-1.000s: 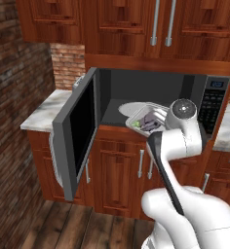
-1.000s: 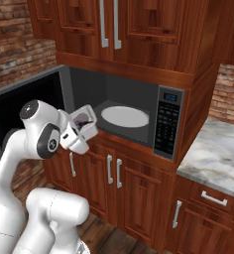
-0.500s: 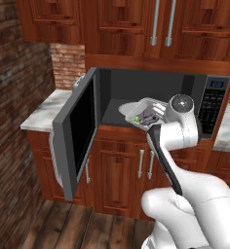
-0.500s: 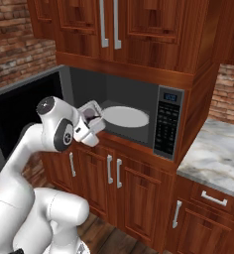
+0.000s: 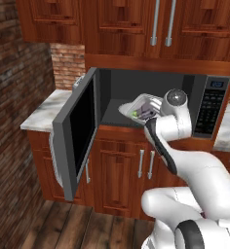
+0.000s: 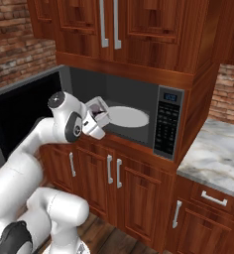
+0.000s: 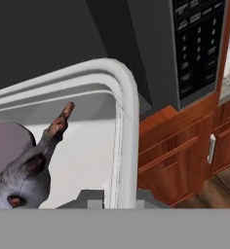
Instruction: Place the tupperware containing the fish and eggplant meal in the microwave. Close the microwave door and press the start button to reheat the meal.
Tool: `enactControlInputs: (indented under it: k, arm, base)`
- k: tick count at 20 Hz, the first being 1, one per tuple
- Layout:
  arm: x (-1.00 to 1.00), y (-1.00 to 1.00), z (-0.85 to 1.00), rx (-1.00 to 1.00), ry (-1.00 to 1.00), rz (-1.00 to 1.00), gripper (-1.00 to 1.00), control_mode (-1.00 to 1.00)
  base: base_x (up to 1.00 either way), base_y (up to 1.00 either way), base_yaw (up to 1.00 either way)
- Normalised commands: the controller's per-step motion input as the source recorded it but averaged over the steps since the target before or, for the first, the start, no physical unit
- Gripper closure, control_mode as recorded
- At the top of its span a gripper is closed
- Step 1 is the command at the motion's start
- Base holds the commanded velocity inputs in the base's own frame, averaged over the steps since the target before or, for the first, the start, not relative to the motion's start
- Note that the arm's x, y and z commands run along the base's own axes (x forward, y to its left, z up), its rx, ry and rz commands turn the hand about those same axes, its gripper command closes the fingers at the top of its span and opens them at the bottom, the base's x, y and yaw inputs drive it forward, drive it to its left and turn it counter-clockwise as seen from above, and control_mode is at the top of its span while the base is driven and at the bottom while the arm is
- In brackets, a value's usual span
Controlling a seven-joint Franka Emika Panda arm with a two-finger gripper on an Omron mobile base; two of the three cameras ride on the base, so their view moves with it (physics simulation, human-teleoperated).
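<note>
— Pale plastic at centre frame: has the tupperware (image 5: 142,108) moved?

— Yes, I've carried it forward from the sill to the microwave (image 5: 158,104) mouth. My gripper (image 7: 118,197) stays nearly shut, pinching its rim; setting it on the turntable (image 6: 127,116) comes next.

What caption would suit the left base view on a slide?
Gripper carries the tupperware of food into the microwave, its door wide open.

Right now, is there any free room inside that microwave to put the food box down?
Yes. The microwave cavity holds a white turntable plate, bare, between the back wall and the keypad strip. The front-left of the opening is crowded: the gripper holds the tupperware there, beside the open microwave door.
</note>
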Motion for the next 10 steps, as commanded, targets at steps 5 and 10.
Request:
enactControlInputs:
  k: [5,10]
  arm:
    - [0.36,-0.21,-0.03,0.00,0.00,0.00,1.00,-1.00]
    - [0.36,-0.21,-0.17,0.00,0.00,0.00,1.00,-1.00]
  base:
    - [0.00,0.00,0.00]
    - [0.00,0.00,0.00]
